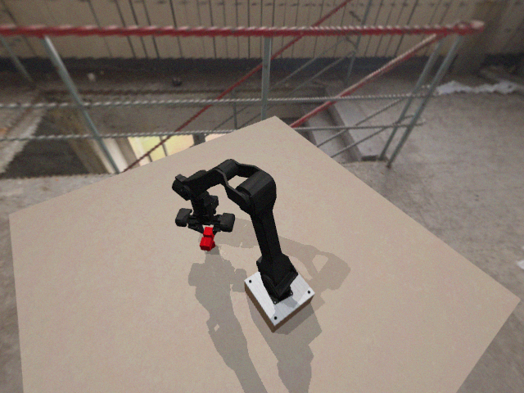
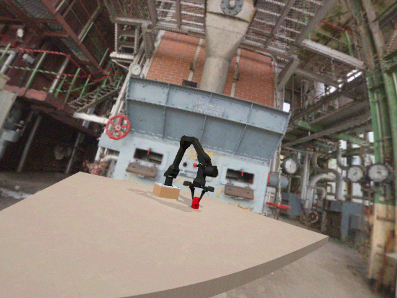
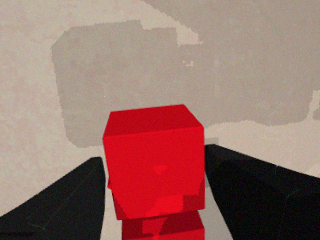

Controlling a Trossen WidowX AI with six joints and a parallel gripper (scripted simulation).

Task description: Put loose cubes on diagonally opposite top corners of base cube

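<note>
One red loose cube (image 1: 207,232) (image 3: 155,172) is between the fingertips of my gripper (image 1: 208,231) (image 2: 195,199) (image 3: 154,161). The fingers stand open, close beside its two sides. A second red cube (image 1: 206,243) (image 3: 163,234) is right next to it, at the bottom edge of the wrist view. The cubes form one red group (image 2: 195,203) low over the table in the exterior view. The base cube is also red and mostly hidden beneath them. I cannot tell its corners, or the exact gap between the upper cubes.
The arm's base block (image 1: 259,292) (image 2: 165,191) stands on the tan table (image 1: 106,295) (image 2: 128,240), to the right of the cubes in the top view and to their left in the exterior view. The arm's shadows fall over the table around the cubes.
</note>
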